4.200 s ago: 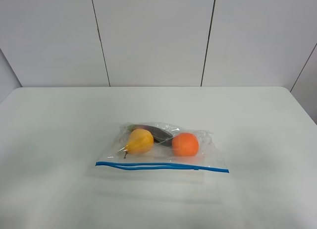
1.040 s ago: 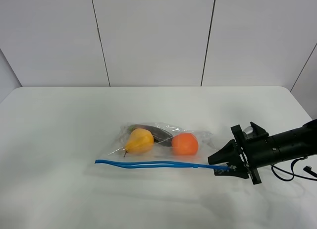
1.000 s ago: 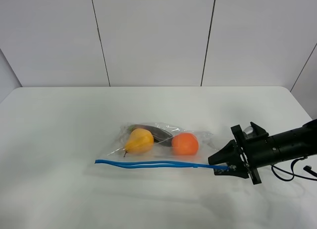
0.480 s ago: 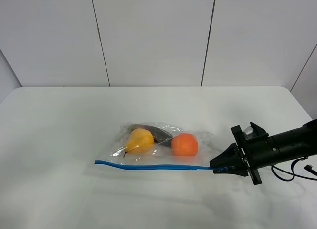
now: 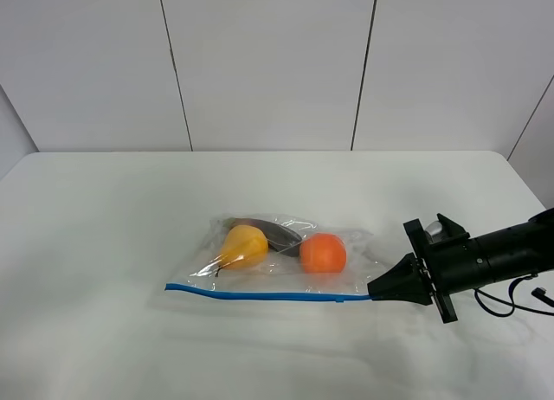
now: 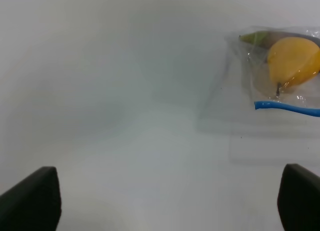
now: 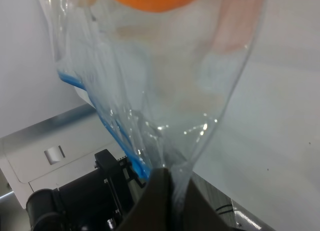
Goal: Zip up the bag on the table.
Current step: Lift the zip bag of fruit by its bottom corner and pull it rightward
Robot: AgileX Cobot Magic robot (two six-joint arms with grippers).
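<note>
White table point(image 5: 104, 209) bears the bag point(image 5: 279, 274); grey panelled wall point(image 5: 260, 62) behind

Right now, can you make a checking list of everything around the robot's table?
Surface: white matte table, rounded corners.
Job's things: clear plastic zip-lock bag lying flat, holding a yellow pear, an orange and a dark item; blue zipper strip along its near edge.
Clutter: nothing seen.
Grippers: right gripper shut on the bag's corner at the strip's end; left gripper open, away from the bag.
Cables: black cable looping behind the right gripper.
Surroundings: white panelled wall behind.
</note>
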